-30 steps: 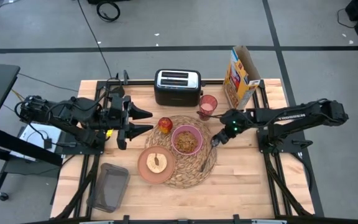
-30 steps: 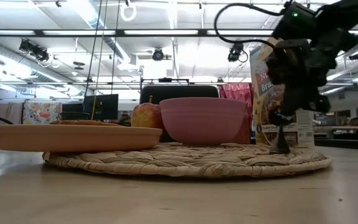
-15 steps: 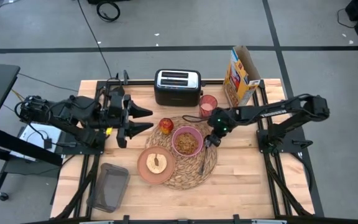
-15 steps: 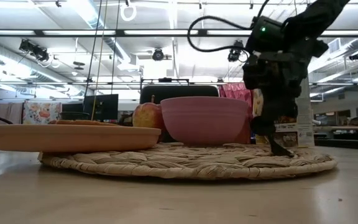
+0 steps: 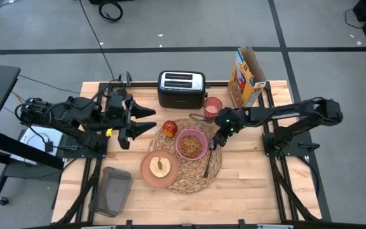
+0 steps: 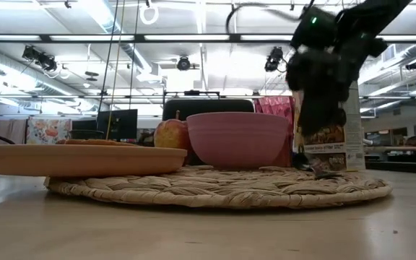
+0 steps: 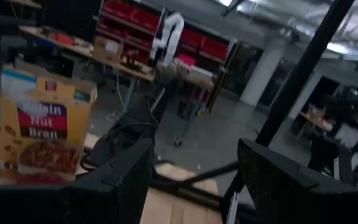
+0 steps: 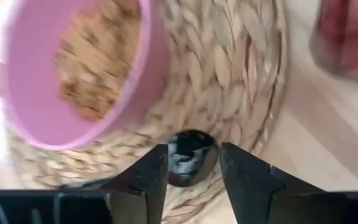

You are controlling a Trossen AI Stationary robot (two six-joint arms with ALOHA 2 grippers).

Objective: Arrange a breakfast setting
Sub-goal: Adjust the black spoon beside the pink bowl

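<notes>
Left gripper idle, well left of placemat, fingers spread wide, holding nothing. Apple, plate, bowl (cereal inside) on mat, left of right gripper. Spoon flat on mat, bowl end just under right gripper's parted, empty fingers. Tumbler just behind. Risk: wrist swing clipping tumbler or nudging bowl, spilling cereal; spoon sliding off weave.
</notes>
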